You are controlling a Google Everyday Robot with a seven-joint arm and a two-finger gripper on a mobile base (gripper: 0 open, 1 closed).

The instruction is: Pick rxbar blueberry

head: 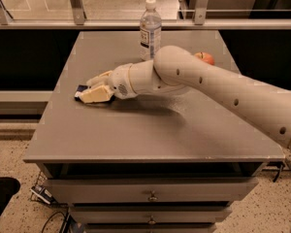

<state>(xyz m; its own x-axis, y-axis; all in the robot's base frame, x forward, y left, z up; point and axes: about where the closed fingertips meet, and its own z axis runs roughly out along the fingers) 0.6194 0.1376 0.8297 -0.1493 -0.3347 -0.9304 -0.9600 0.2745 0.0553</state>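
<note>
The rxbar blueberry (81, 89) is a small dark navy bar lying on the left part of the grey table (136, 130). Only its left end shows; the rest is hidden by the gripper. My gripper (93, 88) is low on the table at the bar. One cream finger lies on the far side and one on the near side of the bar, pressed against it. The bar rests on the table surface. The white arm (223, 96) reaches in from the right.
A clear water bottle (150, 28) stands at the back middle of the table. An orange-red round object (205, 58) sits behind the arm. A metal railing (77, 23) runs behind the table. Drawers (150, 195) are below the front edge.
</note>
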